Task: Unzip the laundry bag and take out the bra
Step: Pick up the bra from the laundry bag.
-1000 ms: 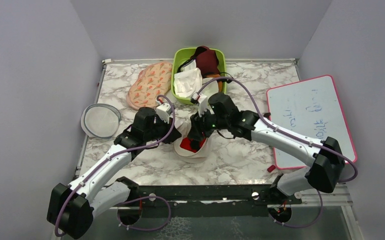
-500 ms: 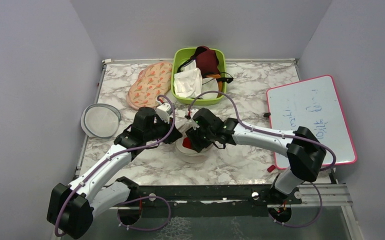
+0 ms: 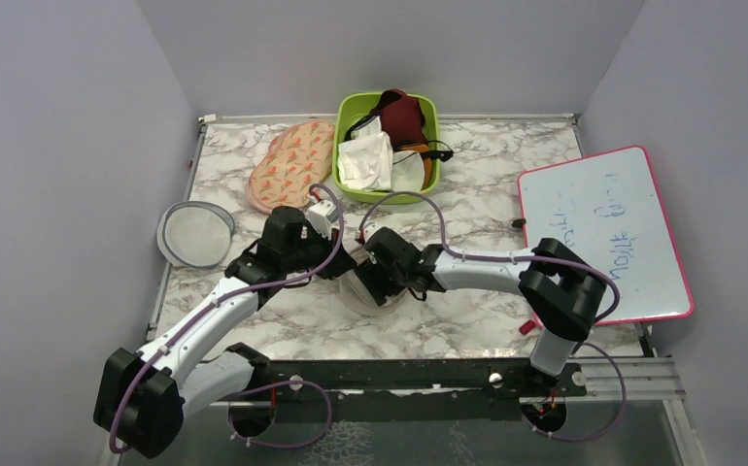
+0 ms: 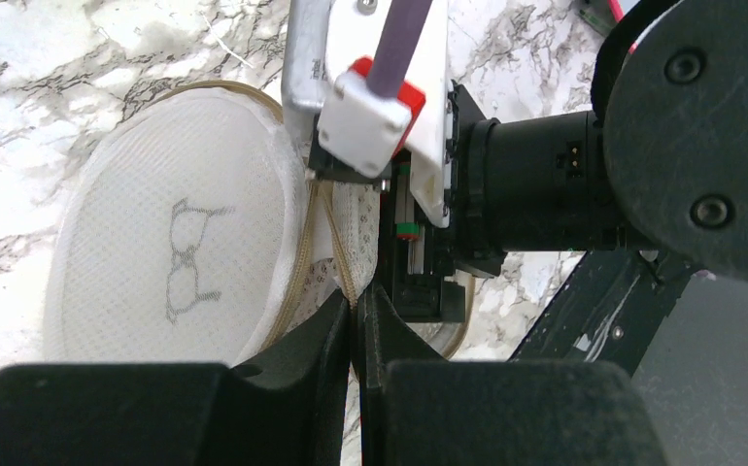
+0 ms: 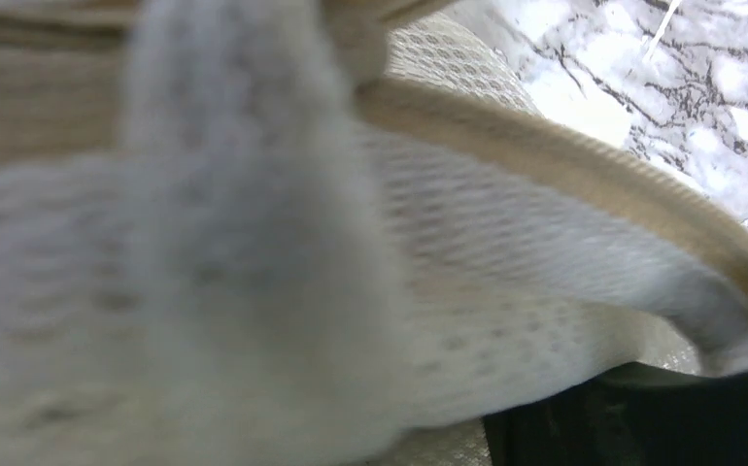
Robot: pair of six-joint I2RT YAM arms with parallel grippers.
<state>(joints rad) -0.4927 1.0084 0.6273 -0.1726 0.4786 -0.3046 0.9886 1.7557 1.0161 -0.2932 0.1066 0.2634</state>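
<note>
The laundry bag (image 3: 362, 294) is a cream mesh pod on the marble between the two arms. In the left wrist view its white face (image 4: 171, 262) bears a black glasses mark, and its zip rim (image 4: 297, 267) gapes open. My left gripper (image 4: 357, 303) is shut on the open zip edge; it also shows in the top view (image 3: 341, 264). My right gripper (image 3: 378, 284) is pushed down into the bag's opening, its jaws hidden. The right wrist view is filled with blurred mesh (image 5: 254, 291) and the zip rim (image 5: 584, 165). The red bra is hidden.
A green bin (image 3: 349, 105) at the back holds a maroon garment (image 3: 401, 115) and white cloths (image 3: 365, 160). Pink floral pads (image 3: 292, 165) lie left of it. A grey-rimmed mesh disc (image 3: 196, 234) lies at the left edge, a whiteboard (image 3: 603, 228) at the right.
My right gripper has gone down into the bag. The red fabric seen earlier in the opening is now covered. The left gripper has stayed put.
</note>
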